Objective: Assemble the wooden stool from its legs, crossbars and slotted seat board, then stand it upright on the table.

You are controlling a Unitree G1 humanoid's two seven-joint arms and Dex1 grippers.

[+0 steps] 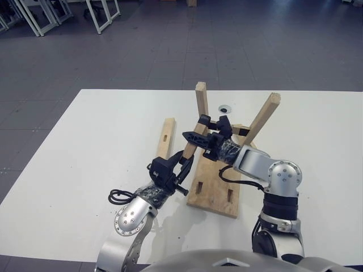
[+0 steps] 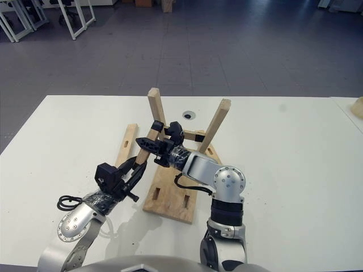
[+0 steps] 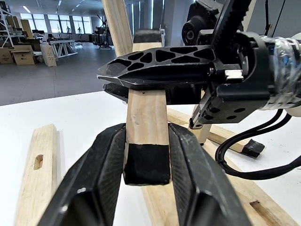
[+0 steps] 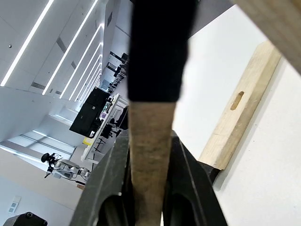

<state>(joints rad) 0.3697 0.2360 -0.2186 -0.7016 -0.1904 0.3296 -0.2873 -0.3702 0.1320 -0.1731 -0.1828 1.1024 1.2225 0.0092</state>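
Observation:
The slotted seat board [image 1: 215, 190] lies flat on the white table [image 1: 85, 153]. Two legs [image 1: 201, 97] [image 1: 264, 116] stand tilted at its far end, joined low down by a crossbar [image 1: 239, 130]. A short crossbar [image 1: 189, 149] slants up in the air over the board's left edge. My left gripper [image 1: 182, 165] is shut on its lower, black-tipped end [image 3: 146, 165]. My right gripper [image 1: 200, 131] is shut on the same crossbar [image 4: 150, 141] higher up. A loose leg [image 1: 165, 139] with a slot lies flat to the left of the board.
A round cable hole [image 1: 225, 107] sits in the table behind the upright legs. Bare table spreads to the left and right of the board. White frames [image 1: 102, 11] stand on the grey floor far behind the table.

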